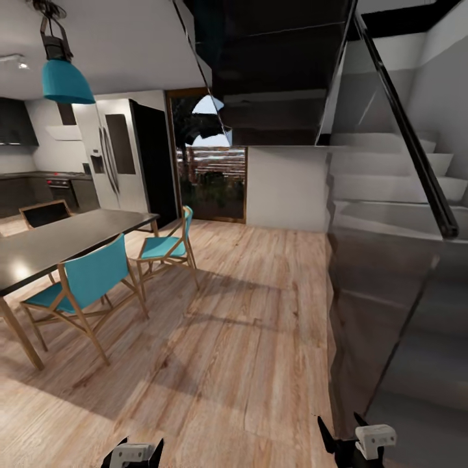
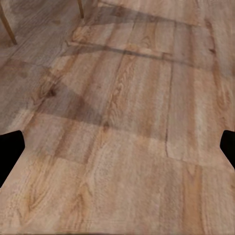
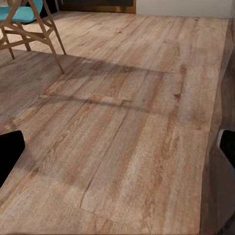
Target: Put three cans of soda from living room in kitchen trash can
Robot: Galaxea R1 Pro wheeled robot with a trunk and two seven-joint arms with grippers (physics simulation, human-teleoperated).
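Note:
The cans of soda and the tash can are out of view, and so is the living room. The kitchen (image 1: 39,188), with dark cabinets and an oven, lies at the far left beyond a dining table. My left gripper (image 1: 140,448) hangs low over the wood plank floor, open with nothing between its fingers (image 2: 10,152). My right gripper (image 1: 339,429) is also low and open, its fingers (image 3: 10,154) wide apart over bare planks (image 3: 122,127).
A dark dining table (image 1: 58,244) with teal chairs (image 1: 91,279) stands at the left. A tall fridge (image 1: 120,156) and a glass door (image 1: 211,169) are ahead. A glass-sided staircase (image 1: 390,260) rises close on the right. Open plank floor (image 1: 247,312) runs between them.

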